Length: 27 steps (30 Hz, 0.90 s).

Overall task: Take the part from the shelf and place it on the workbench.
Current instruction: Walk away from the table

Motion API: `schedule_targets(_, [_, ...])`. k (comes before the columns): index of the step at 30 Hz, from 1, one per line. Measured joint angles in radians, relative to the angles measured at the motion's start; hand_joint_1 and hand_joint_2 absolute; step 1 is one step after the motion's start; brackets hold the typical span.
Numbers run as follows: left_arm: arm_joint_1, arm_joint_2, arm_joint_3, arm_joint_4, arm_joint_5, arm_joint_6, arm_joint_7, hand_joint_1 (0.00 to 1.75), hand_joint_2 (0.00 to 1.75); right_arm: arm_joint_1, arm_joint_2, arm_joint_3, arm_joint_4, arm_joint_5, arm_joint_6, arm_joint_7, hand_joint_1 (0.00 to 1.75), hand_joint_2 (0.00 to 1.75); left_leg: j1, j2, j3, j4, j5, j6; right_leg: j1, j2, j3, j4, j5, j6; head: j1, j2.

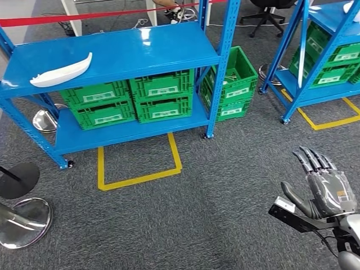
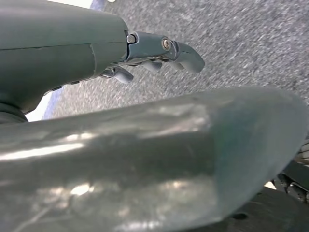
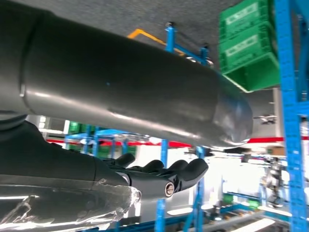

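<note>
Right hand [image 1: 326, 188] sits low in the frame's bottom right over grey carpet [image 1: 220, 202], fingers straight and apart, holding nothing; left hand [image 2: 160, 50] hangs over carpet too, fingers loosely out, nothing in it. White part [image 1: 61, 72] lies upper left on the blue shelf [image 1: 127, 53], green crates [image 1: 161, 95] underneath, yellow tape [image 1: 138, 179] marking the floor.

Right hand [image 1: 326, 190] raised low at right, fingers straight and apart, holding nothing, left hand [image 2: 153, 55] empty, fingers loosely extended
</note>
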Motion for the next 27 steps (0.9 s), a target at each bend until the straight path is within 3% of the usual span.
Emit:
schedule_targets(2, [0.0, 0.003, 0.0, 0.0, 0.0, 0.0, 0.0, 0.0, 0.0, 0.001, 0.0, 0.0, 0.001, 0.0, 0.0, 0.0, 0.0, 0.0, 0.0, -0.024, -0.009, 0.004, 0.004, -0.012, -0.007, 0.043, 0.042, -0.082, 0.021, -0.003, 0.0, 0.0])
schedule_targets(3, [0.0, 0.004, 0.0, 0.0, 0.0, 0.0, 0.0, 0.0, 0.0, 0.001, 0.0, 0.0, 0.001, 0.0, 0.001, 0.0, 0.0, 0.0, 0.001, -0.036, -0.015, 0.004, 0.008, -0.02, -0.007, 0.048, 0.044, -0.088, 0.017, -0.009, -0.001, 0.0])
schedule_targets(5, [0.004, 0.004, 0.0, 0.0, 0.0, 0.0, 0.0, 0.0, 0.0, 0.0, 0.0, 0.0, 0.002, 0.0, 0.001, 0.0, 0.0, 0.0, 0.004, -0.05, -0.023, 0.003, 0.013, -0.032, -0.005, 0.024, 0.044, -0.087, 0.021, -0.023, -0.002, 0.0])
schedule_targets(7, [0.006, 0.004, -0.001, -0.001, 0.0, 0.001, 0.0, 0.0, 0.0, -0.002, 0.0, 0.0, 0.001, 0.0, 0.0, -0.001, 0.0, 0.0, 0.002, -0.01, -0.046, 0.045, -0.015, -0.041, -0.006, -0.002, 0.046, -0.09, 0.024, -0.037, -0.008, 0.0])
schedule_targets(9, [0.003, 0.004, -0.001, -0.001, 0.0, 0.001, 0.0, 0.0, 0.0, 0.0, 0.0, 0.0, 0.001, 0.0, 0.0, -0.001, 0.0, 0.0, 0.0, 0.049, -0.105, 0.165, -0.079, -0.048, -0.003, -0.03, 0.046, -0.091, 0.024, -0.046, -0.014, 0.0])
schedule_targets(10, [0.001, 0.004, -0.001, -0.001, 0.0, 0.001, 0.0, 0.0, 0.0, 0.001, 0.0, 0.0, 0.001, 0.0, 0.0, -0.001, 0.0, 0.0, 0.0, 0.062, -0.136, 0.228, -0.107, -0.05, -0.002, -0.042, 0.046, -0.091, 0.023, -0.047, -0.015, 0.0])
schedule_targets(12, [-0.001, 0.003, -0.001, -0.001, 0.0, 0.001, 0.0, 0.0, 0.0, 0.001, 0.0, 0.0, 0.001, 0.0, 0.0, -0.001, 0.0, 0.0, 0.001, 0.071, -0.17, 0.297, -0.134, -0.052, 0.0, -0.055, 0.045, -0.091, 0.022, -0.049, -0.015, 0.0])
schedule_targets(15, [-0.001, 0.002, -0.001, -0.001, 0.0, 0.001, 0.0, 0.0, 0.0, 0.001, 0.0, 0.0, 0.001, 0.0, 0.0, -0.001, 0.0, 0.0, 0.001, 0.072, -0.174, 0.306, -0.135, -0.052, 0.0, -0.057, 0.045, -0.091, 0.022, -0.049, -0.015, 0.0])
schedule_targets(17, [-0.001, 0.002, -0.001, -0.001, 0.0, 0.002, 0.0, 0.0, 0.0, -0.001, 0.0, 0.0, 0.001, 0.0, 0.0, -0.001, 0.0, 0.0, -0.005, 0.109, -0.094, 0.162, -0.07, -0.041, 0.007, -0.096, 0.052, -0.09, 0.015, -0.042, -0.015, 0.0])
schedule_targets(19, [0.0, 0.002, -0.002, -0.001, 0.0, 0.003, 0.0, 0.0, 0.0, -0.006, 0.0, 0.0, 0.001, 0.0, 0.0, -0.001, 0.0, 0.0, -0.011, 0.132, -0.015, 0.012, -0.003, -0.024, 0.014, -0.145, 0.063, -0.091, 0.006, -0.03, -0.014, 0.0])
schedule_targets(20, [0.001, 0.002, -0.002, -0.001, 0.0, 0.004, 0.0, 0.0, 0.0, -0.008, 0.0, 0.0, 0.001, 0.0, 0.0, -0.001, 0.0, 0.0, -0.009, 0.118, -0.015, 0.009, -0.001, -0.016, 0.013, -0.15, 0.064, -0.093, 0.004, -0.024, -0.014, 0.0])
schedule_targets(22, [0.003, 0.001, -0.002, -0.001, 0.0, 0.004, 0.0, 0.0, 0.0, -0.01, 0.0, -0.001, 0.001, 0.0, 0.0, -0.001, 0.0, 0.0, -0.004, 0.099, -0.013, 0.004, 0.002, -0.005, 0.01, -0.118, 0.053, -0.063, -0.021, -0.013, -0.01, 0.0])
schedule_targets(24, [0.001, 0.001, -0.002, -0.001, 0.0, 0.005, 0.0, 0.0, 0.0, -0.009, 0.0, -0.001, 0.002, 0.0, 0.0, -0.001, 0.0, 0.0, 0.0, 0.08, -0.012, 0.002, 0.003, 0.003, 0.008, -0.065, 0.001, 0.048, -0.078, -0.007, -0.005, 0.0])
schedule_targets(26, [0.0, 0.001, -0.002, -0.001, 0.001, 0.007, 0.0, 0.0, 0.0, -0.006, 0.0, 0.0, 0.004, -0.001, 0.0, -0.001, 0.0, 0.0, 0.0, 0.057, -0.013, 0.003, 0.004, 0.005, 0.008, -0.048, -0.065, 0.172, -0.121, -0.005, -0.003, 0.0])
schedule_targets(27, [0.0, 0.001, -0.001, -0.001, 0.003, 0.008, 0.0, 0.0, 0.0, -0.005, 0.0, 0.0, 0.005, -0.001, 0.0, -0.001, 0.0, 0.0, 0.0, 0.044, -0.013, 0.004, 0.004, 0.005, 0.008, -0.046, -0.079, 0.192, -0.116, -0.005, -0.003, 0.0])
